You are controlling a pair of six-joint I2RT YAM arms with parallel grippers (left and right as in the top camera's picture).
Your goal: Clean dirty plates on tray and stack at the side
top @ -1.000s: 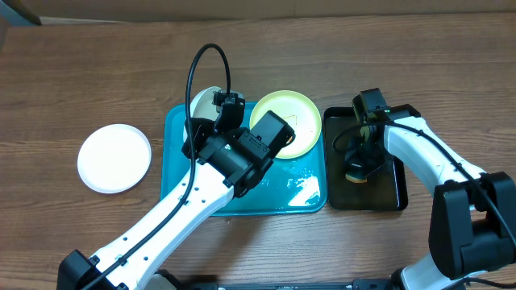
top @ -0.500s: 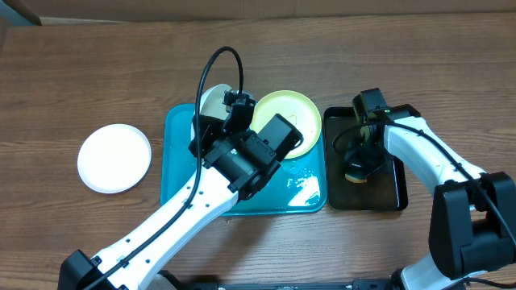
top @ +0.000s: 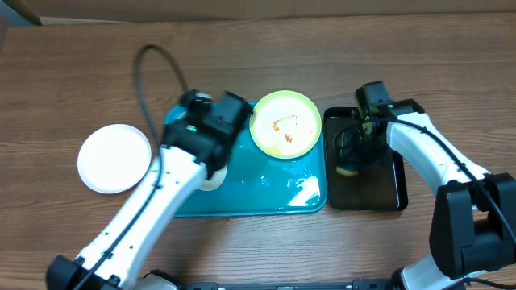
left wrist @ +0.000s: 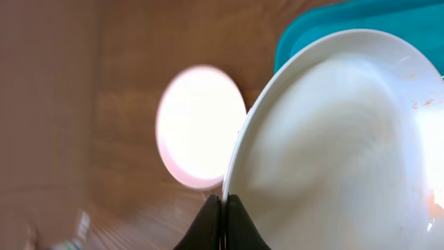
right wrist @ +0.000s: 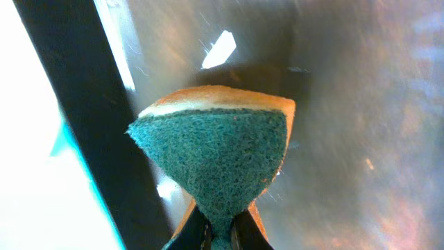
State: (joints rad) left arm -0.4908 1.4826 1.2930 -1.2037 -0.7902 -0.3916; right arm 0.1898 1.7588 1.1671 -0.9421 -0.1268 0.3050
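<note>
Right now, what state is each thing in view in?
held white plate: tilted, faint orange specks.
other white plate: beside tray, looks clean.
yellow-green plate: on tray, sauce-smeared.
sponge: pinched over black tray.
left gripper: shut on held white plate's rim.
right gripper: shut on sponge.

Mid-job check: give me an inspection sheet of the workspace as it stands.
Surface: wooden table.
Job's things: turquoise tray, glossy; yellow-green plate on it, orange smears; lone white plate on the table left of the tray; held white plate tilted, faint orange specks near its rim.
Clutter: black tray right of the turquoise tray.
Grippers: left gripper shut on the held plate's rim; right gripper shut on sponge, above the black tray.
Cables: black cable loops off the left arm.
Surroundings: pale board along the far edge.
</note>
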